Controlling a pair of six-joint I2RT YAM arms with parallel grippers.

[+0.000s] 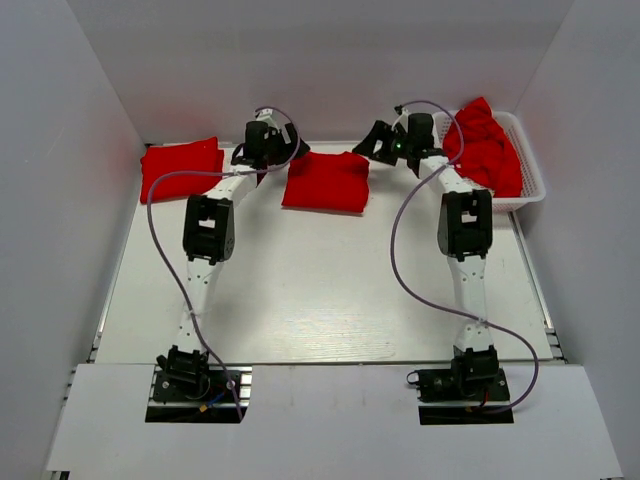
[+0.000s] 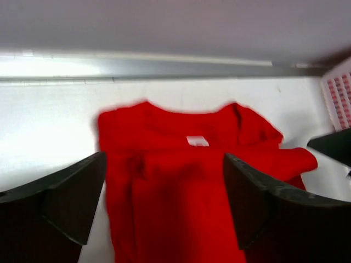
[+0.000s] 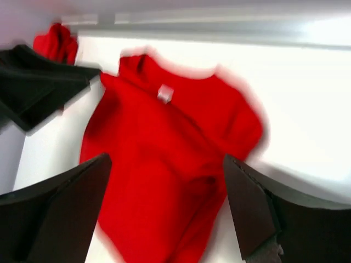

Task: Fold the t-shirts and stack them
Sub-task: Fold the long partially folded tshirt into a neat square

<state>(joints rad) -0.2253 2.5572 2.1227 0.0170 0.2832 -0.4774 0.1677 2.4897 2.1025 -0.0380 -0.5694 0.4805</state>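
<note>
Overhead view of a white worktop (image 1: 320, 290), with 2 robot arms reaching to its far edge. Between them we see the middle t-shirt (image 1: 325, 180), bright red, lying flat as a compact folded rectangle with its collar and label towards the back wall.

The left gripper (image 2: 164, 164) hangs by its left side and the right gripper (image 3: 167, 164) by its right side. Each has its fingers spread wide and pinches nothing; the cloth lies loose below both. We judge that the arms flank it this way because a garment far wider than 1 gripper needs a hold at each side to be folded or carried evenly.

At the far left corner a second folded t-shirt (image 1: 180, 167) rests alone, apart from the middle t-shirt. We take it for the base of the stack, so the middle t-shirt probably belongs on top of it.

At the far right, a white lattice basket (image 1: 530, 190) holds a crumpled heap of red t-shirts (image 1: 485, 150), not yet folded and close to the right arm.
</note>
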